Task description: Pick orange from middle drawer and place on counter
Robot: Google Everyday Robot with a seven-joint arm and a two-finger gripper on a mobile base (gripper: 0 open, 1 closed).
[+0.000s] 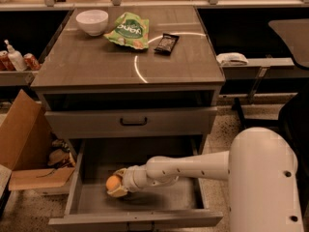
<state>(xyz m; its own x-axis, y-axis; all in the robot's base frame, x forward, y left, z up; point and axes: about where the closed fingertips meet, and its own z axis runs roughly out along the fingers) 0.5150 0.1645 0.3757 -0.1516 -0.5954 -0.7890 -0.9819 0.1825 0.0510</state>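
The orange [112,182] is low in the open middle drawer [159,204], left of centre on its grey floor. My gripper [116,183] reaches into the drawer from the right on a long white arm. Its pale fingers [117,193] lie on either side of the orange and are closing on it. The orange is still down at the drawer floor. The counter [96,62] is the wood-grain cabinet top above, with a curved white arc streak.
On the counter stand a white bowl [92,21], a green snack bag [129,30] and a dark bar wrapper [166,43]. A shut drawer front with a black handle [133,122] hangs over the open drawer. A cardboard box [24,149] stands to the left.
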